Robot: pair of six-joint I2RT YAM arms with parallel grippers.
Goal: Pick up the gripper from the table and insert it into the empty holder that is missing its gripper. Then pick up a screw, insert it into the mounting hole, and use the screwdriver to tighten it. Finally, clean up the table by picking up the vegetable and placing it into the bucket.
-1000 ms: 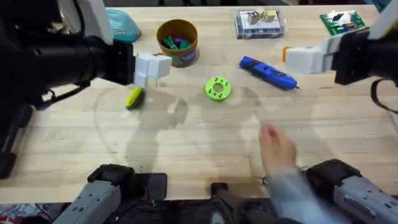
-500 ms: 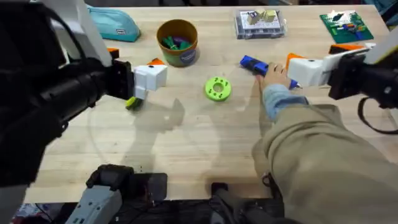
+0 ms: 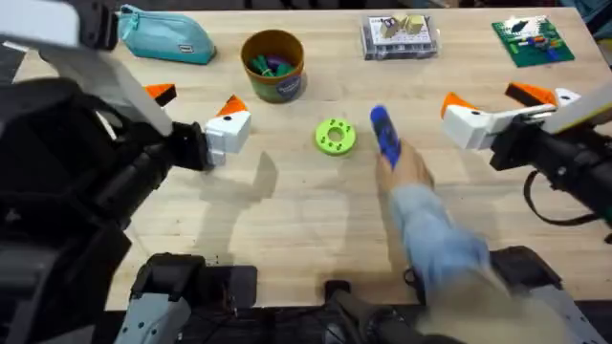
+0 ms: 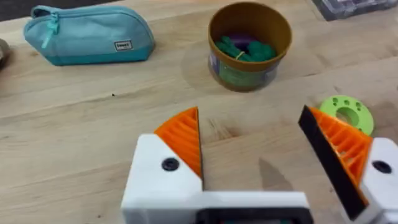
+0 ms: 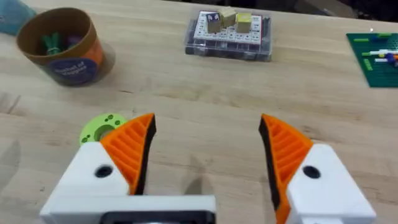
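Overhead, a person's blurred hand point(image 3: 406, 177) covers the screwdriver's point(image 3: 383, 132) near end beside the green disc point(image 3: 335, 137). Both grippers, left point(image 3: 196, 110) and right point(image 3: 488, 96), hang spread apart and empty; the bucket point(image 3: 273, 63) stands behind.

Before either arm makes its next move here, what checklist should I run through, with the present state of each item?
1. Workspace free of people: not ok. A person's hand is on the screwdriver.
2. Left gripper open and empty: ok.
3. Right gripper open and empty: ok.
4. Bucket upright with its mouth open: ok, though items already lie inside.
5. Vegetable located: cannot tell.
6. Green disc apart from both grippers: ok.
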